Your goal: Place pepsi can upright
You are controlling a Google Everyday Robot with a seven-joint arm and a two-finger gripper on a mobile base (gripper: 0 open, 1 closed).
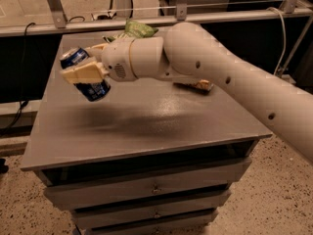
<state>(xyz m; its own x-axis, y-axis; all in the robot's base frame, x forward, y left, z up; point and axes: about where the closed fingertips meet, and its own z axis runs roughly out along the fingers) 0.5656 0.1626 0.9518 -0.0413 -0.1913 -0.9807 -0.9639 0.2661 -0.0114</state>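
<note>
The pepsi can point(90, 84), dark blue with light markings and a silver end, is held tilted in the air above the left part of the grey cabinet top point(146, 126). My gripper point(84, 72) is shut on the can, with its tan fingers point(83, 75) across the can's middle. The white arm reaches in from the right across the top.
A gold-brown can point(198, 85) lies on its side at the right back of the top, partly hidden by the arm. A green chip bag point(134, 30) sits at the back edge. Drawers are below the top. A rail runs behind the cabinet.
</note>
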